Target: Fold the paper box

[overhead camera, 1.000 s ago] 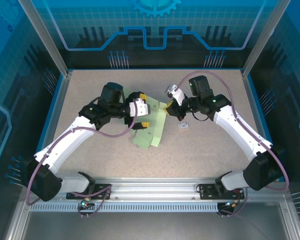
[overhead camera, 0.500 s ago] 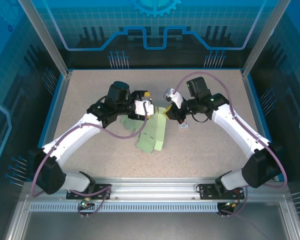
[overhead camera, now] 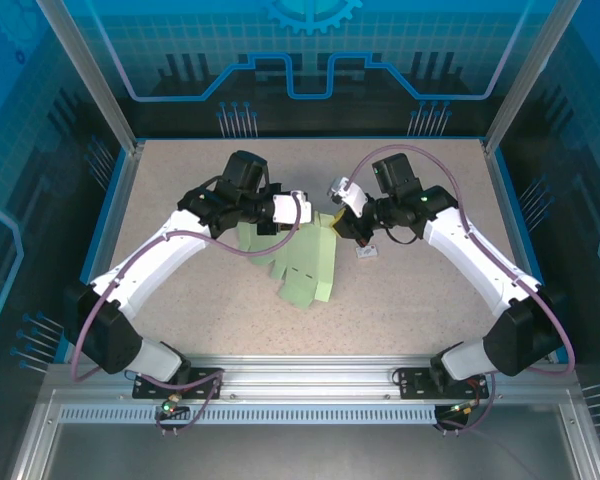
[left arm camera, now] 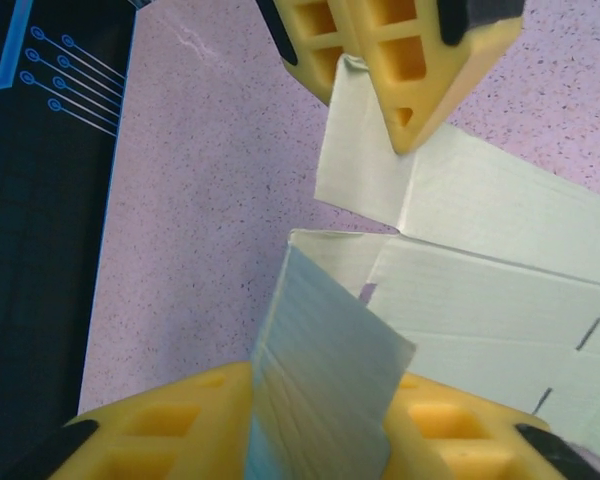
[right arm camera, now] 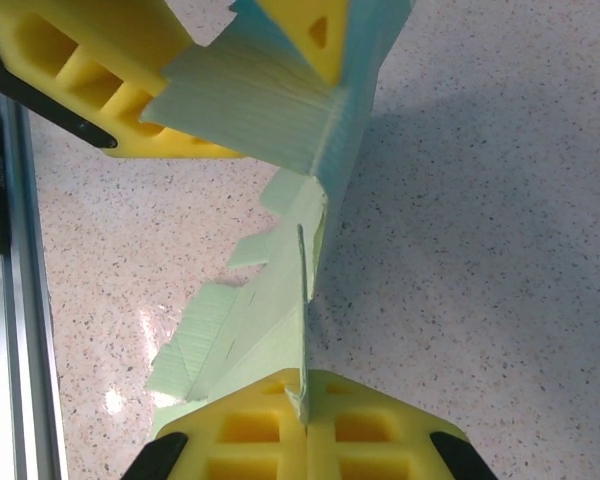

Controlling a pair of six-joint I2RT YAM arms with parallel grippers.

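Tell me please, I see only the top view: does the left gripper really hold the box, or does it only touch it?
Observer: It doesn't hold it yet; it is still closing on it. In the left wrist view, the left gripper has an upright flap of the box between its two fingers.
Operator: And the right one?
Observer: The right gripper is shut on a thin edge of the card. Its pads meet on it.
Operator: Is the sheet lying flat between them?
Observer: No. In the right wrist view, the card between the two grippers is folded up along a crease and stands almost on edge.
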